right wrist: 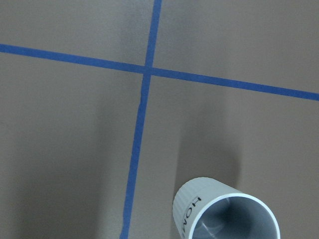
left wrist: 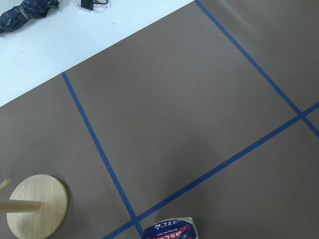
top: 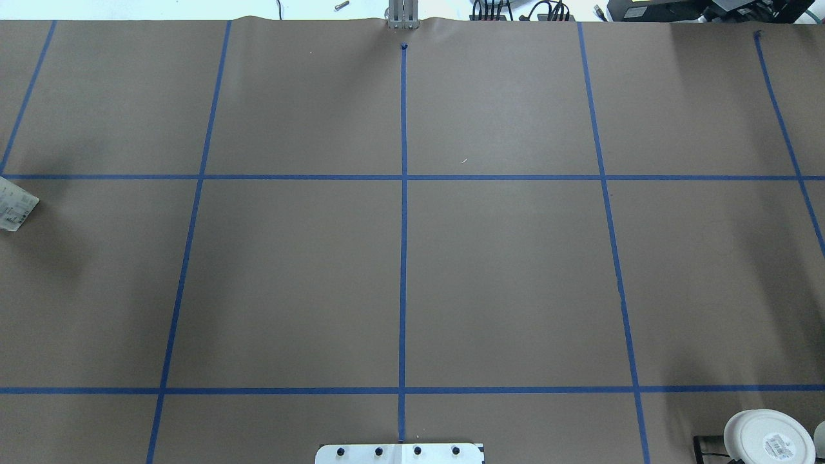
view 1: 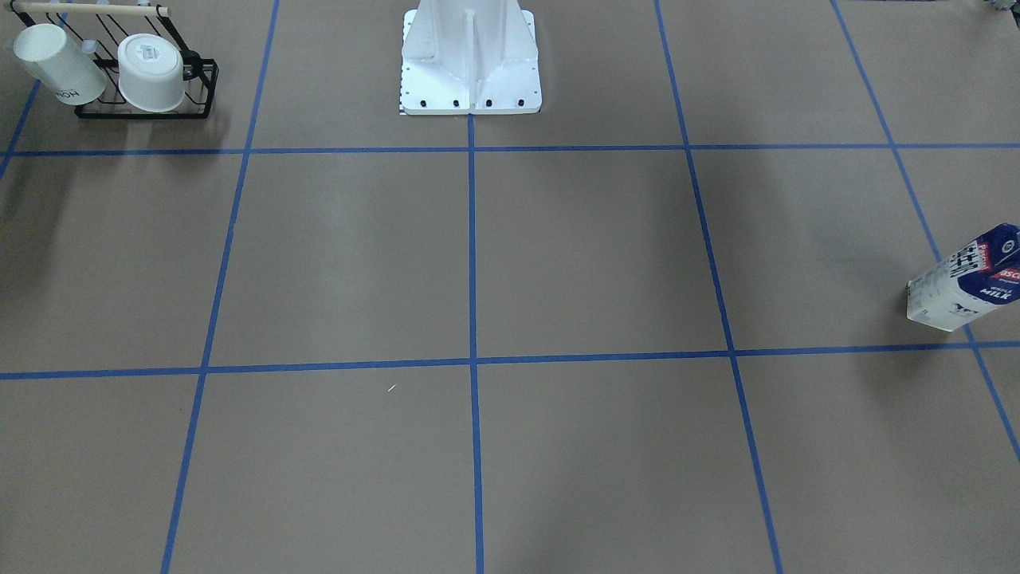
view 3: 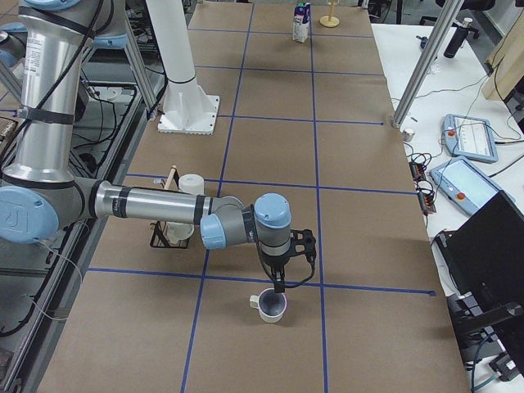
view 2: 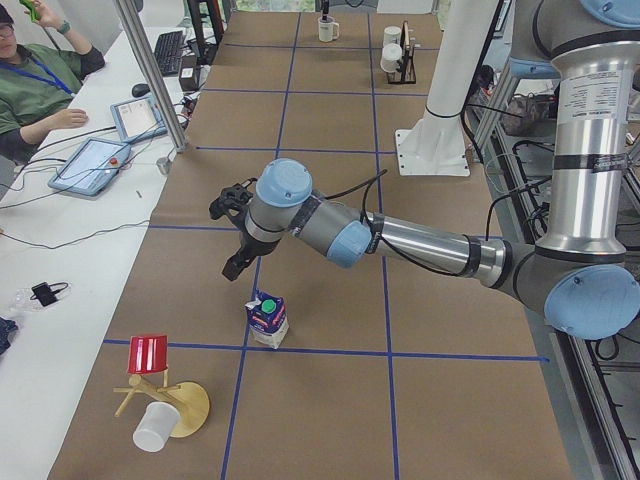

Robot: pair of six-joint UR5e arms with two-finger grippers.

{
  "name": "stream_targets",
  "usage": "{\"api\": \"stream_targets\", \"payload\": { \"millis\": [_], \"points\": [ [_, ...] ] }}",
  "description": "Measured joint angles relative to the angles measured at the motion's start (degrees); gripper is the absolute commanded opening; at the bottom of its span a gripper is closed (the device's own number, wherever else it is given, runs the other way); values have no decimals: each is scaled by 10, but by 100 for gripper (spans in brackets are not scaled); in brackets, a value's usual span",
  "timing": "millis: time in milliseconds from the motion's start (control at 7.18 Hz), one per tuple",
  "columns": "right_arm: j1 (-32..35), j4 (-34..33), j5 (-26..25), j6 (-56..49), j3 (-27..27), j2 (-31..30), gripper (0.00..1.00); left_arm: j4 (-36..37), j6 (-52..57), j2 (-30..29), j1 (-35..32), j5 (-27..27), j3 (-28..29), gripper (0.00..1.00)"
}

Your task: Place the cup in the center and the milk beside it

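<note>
The cup (view 3: 268, 305), a white mug with a grey inside, stands on the brown taped table far towards the robot's right end. My right gripper (view 3: 280, 283) hangs just above its rim; whether it is open or shut, I cannot tell. The right wrist view has the cup (right wrist: 227, 211) at its bottom edge and no fingers. The milk (view 2: 268, 318) stands upright at the opposite end, and its blue and white side (view 1: 968, 275) is in the front-facing view. Above it and slightly off to one side, my left gripper (view 2: 232, 268) hovers, state unclear. The center (top: 503, 277) is bare.
A black wire rack (view 1: 147, 108) holding two white cups sits near the robot's base (view 1: 470, 64) on its right side. Beyond the milk stand a wooden cup stand (view 2: 175, 405) with a red cup (view 2: 148, 353) and a white cup (view 2: 153, 428). A person (view 2: 35, 85) sits at the side desk.
</note>
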Motion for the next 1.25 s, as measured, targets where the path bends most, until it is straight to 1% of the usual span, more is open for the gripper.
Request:
{"api": "stream_targets", "payload": {
  "millis": [139, 418, 557, 696, 835, 975, 1114, 1253],
  "points": [
    [-3, 1, -5, -1, -12, 0, 62, 0, 0, 0, 0, 0, -2, 99],
    [-18, 1, -16, -1, -32, 2, 56, -1, 0, 0, 0, 0, -4, 99],
    [-26, 1, -22, 0, -41, 3, 50, -1, 0, 0, 0, 0, -5, 99],
    [-33, 6, -26, 0, -52, 4, 28, -1, 1, 0, 0, 0, -5, 99],
    [-38, 25, -29, 0, -71, 5, 0, -1, 1, 0, 0, 0, -5, 99],
    [-41, 57, -30, 1, -95, 6, 0, -1, 1, -1, 0, 0, -5, 99],
    [-42, 80, -30, 3, -108, 9, 0, -1, 2, -1, 0, 0, -4, 99],
    [-42, 89, -29, 3, -111, 17, 0, -1, 2, -1, 0, 0, -3, 99]
  ]
}}
